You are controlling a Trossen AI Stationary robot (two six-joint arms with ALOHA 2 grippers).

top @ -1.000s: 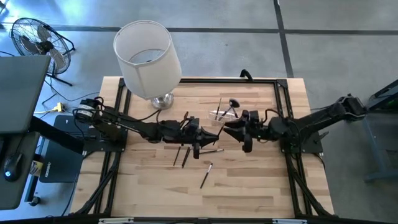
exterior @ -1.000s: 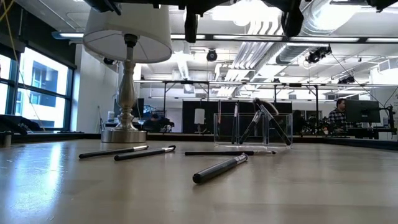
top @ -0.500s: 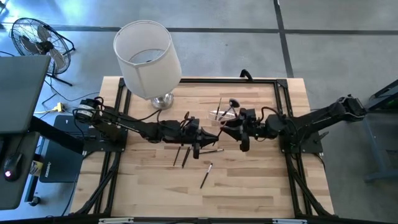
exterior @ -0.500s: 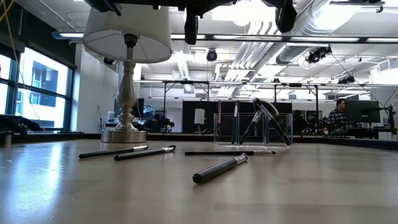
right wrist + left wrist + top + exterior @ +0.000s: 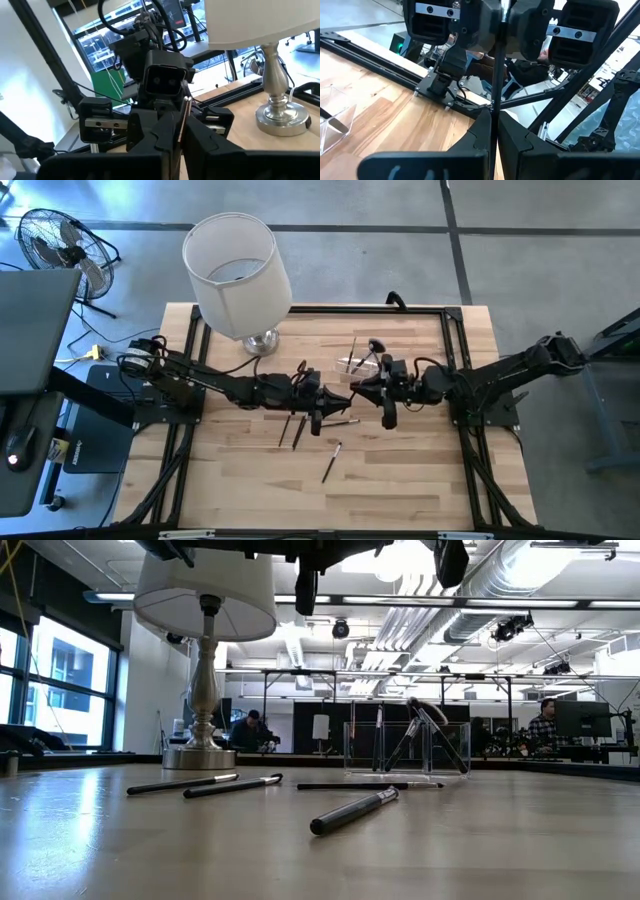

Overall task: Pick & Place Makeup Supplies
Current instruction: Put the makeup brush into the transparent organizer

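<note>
Left gripper (image 5: 328, 400) and right gripper (image 5: 372, 388) meet nose to nose above the middle of the table (image 5: 400, 490). Each is clamped on the same thin dark makeup stick (image 5: 495, 75), which runs straight from one pair of fingers into the other, well clear of the wood; whether it is a brush or a pencil I cannot tell. On the far left part of the table stands the lamp (image 5: 237, 260), by far the biggest thing there, its metal foot close behind the left arm. Smaller is the clear holder (image 5: 405, 748), beyond the grippers on the far side, with a few sticks leaning in it, among them a fluffy-headed brush (image 5: 376, 347). Smallest are the loose sticks lying flat on the wood on the near side: a close pair (image 5: 291, 430), a single one (image 5: 340, 421) just beside them under the left gripper, and another (image 5: 331, 462) nearer the front edge. All of these look light, stiff and smooth, so they should weigh almost nothing in the jaws but may roll on the table or swivel in a loose pinch. My judgement is that a grip across the handle near its middle suits best, kept off the soft bristles and any fine tip. With both grippers on one stick, a pull along its length could make it slip.
</note>
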